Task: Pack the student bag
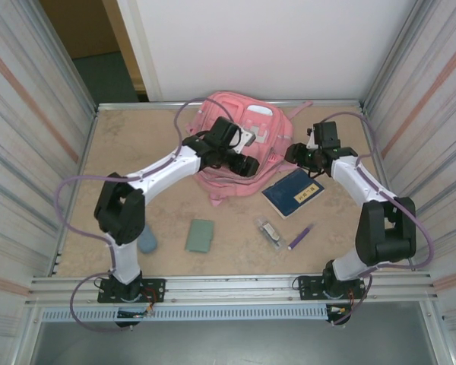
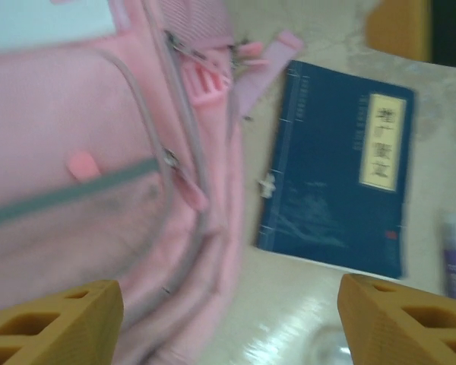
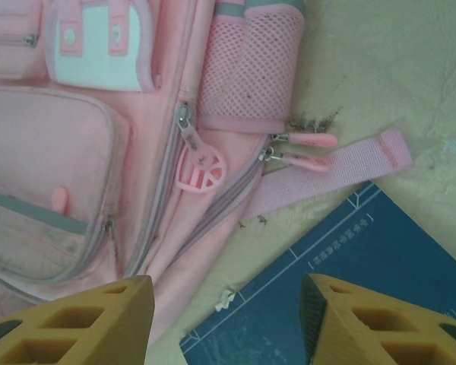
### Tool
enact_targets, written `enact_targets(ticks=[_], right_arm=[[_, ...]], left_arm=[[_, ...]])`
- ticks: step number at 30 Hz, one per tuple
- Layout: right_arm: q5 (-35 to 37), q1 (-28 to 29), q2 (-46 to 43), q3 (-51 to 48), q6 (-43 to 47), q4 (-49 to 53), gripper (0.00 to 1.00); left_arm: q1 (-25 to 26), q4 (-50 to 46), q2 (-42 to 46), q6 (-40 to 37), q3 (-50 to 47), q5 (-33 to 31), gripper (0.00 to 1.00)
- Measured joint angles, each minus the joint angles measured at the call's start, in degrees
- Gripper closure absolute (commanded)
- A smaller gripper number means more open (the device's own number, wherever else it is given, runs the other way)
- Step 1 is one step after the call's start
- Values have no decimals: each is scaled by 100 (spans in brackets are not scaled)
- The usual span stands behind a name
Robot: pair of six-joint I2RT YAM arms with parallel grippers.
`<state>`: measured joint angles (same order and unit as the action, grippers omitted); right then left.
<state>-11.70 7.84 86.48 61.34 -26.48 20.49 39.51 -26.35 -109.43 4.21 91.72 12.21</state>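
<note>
Mostly pink, the student bag (image 3: 61, 175) lies flat — white patch, mesh pocket; left gripper (image 2: 228, 323), right gripper (image 3: 226, 319) both spread, empty.

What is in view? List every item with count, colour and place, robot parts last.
fabric backpack with zip pockets: one, pink with pale patches, far middle of the table
rectangular book with a pale label: one, dark blue, beside the backpack's near right
flat rectangular item: one, green, near left of centre
small rounded item: one, light blue, partly behind the left arm
small oblong object: one, grey and clear, kind unclear, near centre
pen: one, purple, right of that object
table top: one, beige
left hand: one, orange fingers, open above the backpack
right hand: one, orange fingers, open above backpack edge and book
</note>
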Motion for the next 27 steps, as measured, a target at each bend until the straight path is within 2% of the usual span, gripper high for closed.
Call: enact_targets(ticks=[3, 6, 10, 16, 24, 26, 27], right_arm=[[-2, -11, -151, -173, 0, -94, 45], [-2, -37, -234, -306, -11, -151, 42], [-31, -48, -422, -651, -188, -422, 41], [-120, -48, -483, -892, -448, -669, 41], [-133, -48, -483, -898, -452, -719, 41], [-122, -48, -483, -898, -435, -715, 41], [-111, -48, -483, -898, -431, -713, 41]], left_arm=[[-17, 22, -487, -581, 389, -350, 23], [-50, 17, -796, -1268, 490, -439, 12], [-50, -66, -1003, -1982, 540, -560, 8], [-50, -151, -1703, -2417, 1338, -1226, 10], [-37, -254, -1989, -2758, 1464, -1303, 9], [-37, -203, -1923, -2839, 1349, -1250, 13], [-37, -175, -1893, -2863, 1276, -1250, 19]])
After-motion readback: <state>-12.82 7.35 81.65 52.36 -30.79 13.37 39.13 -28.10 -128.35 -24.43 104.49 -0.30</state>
